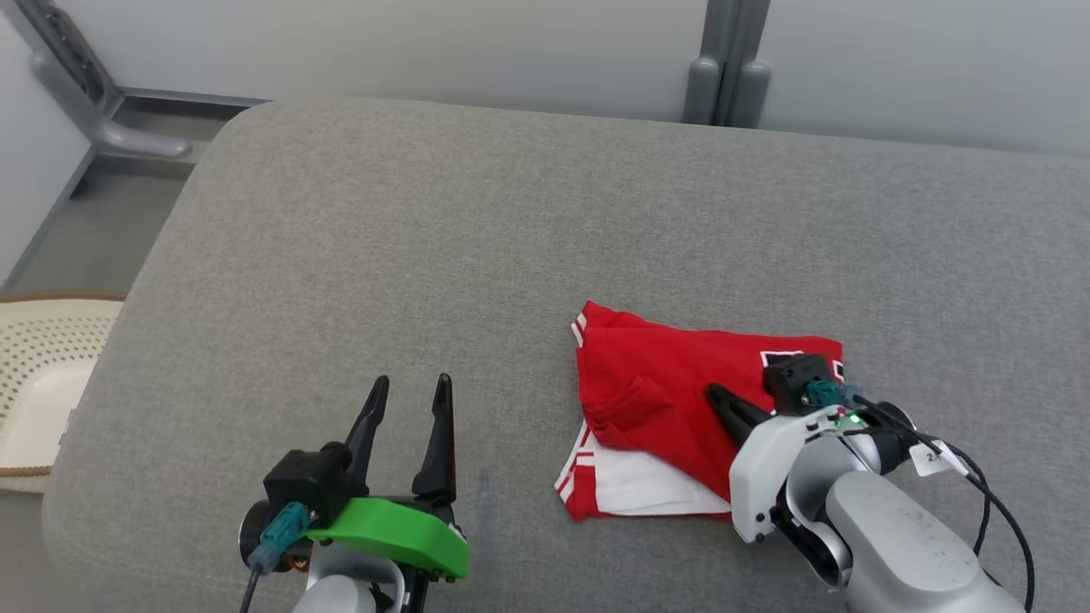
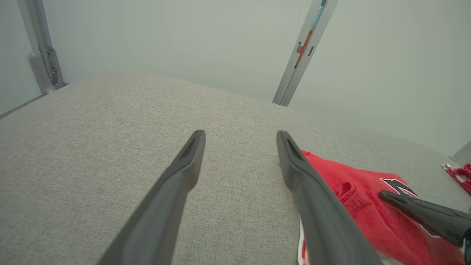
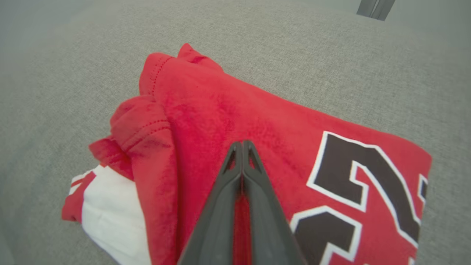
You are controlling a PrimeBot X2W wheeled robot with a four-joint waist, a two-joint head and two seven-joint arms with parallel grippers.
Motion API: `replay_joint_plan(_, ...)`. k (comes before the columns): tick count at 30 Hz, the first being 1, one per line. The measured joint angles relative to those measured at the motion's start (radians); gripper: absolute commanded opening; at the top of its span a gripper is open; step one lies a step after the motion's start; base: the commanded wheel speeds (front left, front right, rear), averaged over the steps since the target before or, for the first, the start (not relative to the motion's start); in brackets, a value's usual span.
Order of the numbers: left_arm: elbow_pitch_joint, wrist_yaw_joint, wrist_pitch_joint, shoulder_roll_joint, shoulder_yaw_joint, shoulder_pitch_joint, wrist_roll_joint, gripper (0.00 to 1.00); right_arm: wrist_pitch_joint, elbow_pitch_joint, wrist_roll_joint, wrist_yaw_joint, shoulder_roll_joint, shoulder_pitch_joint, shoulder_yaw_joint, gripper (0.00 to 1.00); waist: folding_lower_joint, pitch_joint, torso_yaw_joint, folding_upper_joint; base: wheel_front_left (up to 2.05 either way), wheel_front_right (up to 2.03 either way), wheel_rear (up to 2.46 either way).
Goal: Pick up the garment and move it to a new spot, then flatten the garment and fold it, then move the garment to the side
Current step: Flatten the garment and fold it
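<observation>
Presently, the folded red garment (image 1: 656,400) with white trim and a black numeral is laid on the grey upholstered bench (image 1: 511,213), toward its right front. The right claw (image 3: 242,143) is pressed fully shut on the top layer; whether any cloth is pinched cannot be made out. The left claw (image 1: 411,380) is held wide open and empty over bare bench. Should only one layer be caught, the fold would likely be dragged apart on lifting; should none be, the garment would be left behind.
</observation>
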Motion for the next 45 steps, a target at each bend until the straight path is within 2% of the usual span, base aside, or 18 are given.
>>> replay_joint_plan(10, -0.008, 0.000, 0.000, -0.004, 0.023, 0.001, 0.008, 1.00, -0.031, 0.059, 0.127, 0.000, 0.015, -0.069, 0.261, 0.00, 0.0000, 0.032, 0.071, 0.0000, 0.00, 0.00, 0.00)
replay_joint_plan(15, -0.010, -0.002, 0.000, -0.011, 0.028, 0.001, 0.014, 1.00, -0.041, 0.063, 0.186, 0.000, 0.021, -0.092, 0.391, 0.00, 0.0000, 0.040, 0.063, 0.0000, 0.00, 0.00, 0.00)
replay_joint_plan(21, -0.005, -0.006, 0.000, -0.019, 0.035, 0.001, 0.018, 1.00, -0.114, 0.077, 0.238, 0.000, 0.033, -0.122, 0.443, 0.00, 0.0000, 0.042, 0.032, 0.0000, 0.00, 0.00, 0.00)
replay_joint_plan(22, -0.003, -0.007, 0.000, -0.019, 0.036, 0.001, 0.019, 1.00, -0.136, 0.080, 0.246, 0.000, 0.035, -0.133, 0.438, 0.20, 0.0000, 0.041, 0.025, 0.0000, 0.00, 0.00, 0.00)
replay_joint_plan(23, -0.002, -0.011, 0.000, -0.019, 0.037, 0.001, 0.021, 1.00, -0.152, 0.082, 0.250, 0.000, 0.035, -0.141, 0.430, 0.42, 0.0000, 0.041, 0.020, 0.0000, 0.00, 0.00, 0.00)
replay_joint_plan(24, 0.001, -0.013, 0.000, -0.019, 0.038, 0.000, 0.022, 1.00, -0.175, 0.085, 0.254, 0.000, 0.035, -0.151, 0.420, 0.95, 0.0000, 0.039, 0.013, 0.0000, 0.00, 0.00, 0.00)
replay_joint_plan(25, 0.003, -0.014, 0.000, -0.019, 0.039, 0.000, 0.026, 1.00, -0.193, 0.088, 0.256, 0.000, 0.035, -0.158, 0.404, 1.00, 0.0000, 0.037, 0.006, 0.0000, 0.00, 0.00, 0.00)
replay_joint_plan(30, 0.014, -0.019, -0.001, -0.019, 0.043, -0.004, 0.034, 1.00, -0.249, 0.097, 0.244, 0.000, 0.024, -0.170, 0.295, 1.00, 0.0000, 0.022, -0.029, 0.0000, 0.00, 0.00, 0.00)
replay_joint_plan(34, 0.024, -0.022, -0.001, -0.021, 0.046, -0.012, 0.039, 1.00, -0.263, 0.092, 0.191, 0.000, 0.004, -0.156, 0.154, 1.00, 0.0000, 0.005, -0.060, 0.0000, 0.00, 0.00, 0.00)
replay_joint_plan(40, 0.034, -0.021, -0.001, -0.024, 0.064, -0.010, 0.063, 1.00, -0.265, -0.002, 0.066, 0.000, -0.004, -0.039, -0.104, 1.00, 0.0000, -0.022, -0.109, 0.0000, 0.00, 0.00, 0.00)
replay_joint_plan(45, 0.035, -0.021, -0.001, -0.027, 0.098, 0.016, 0.078, 1.00, -0.265, -0.096, -0.037, 0.000, 0.026, 0.097, -0.279, 1.00, 0.0000, -0.047, -0.138, 0.0000, 0.00, 0.00, 0.00)
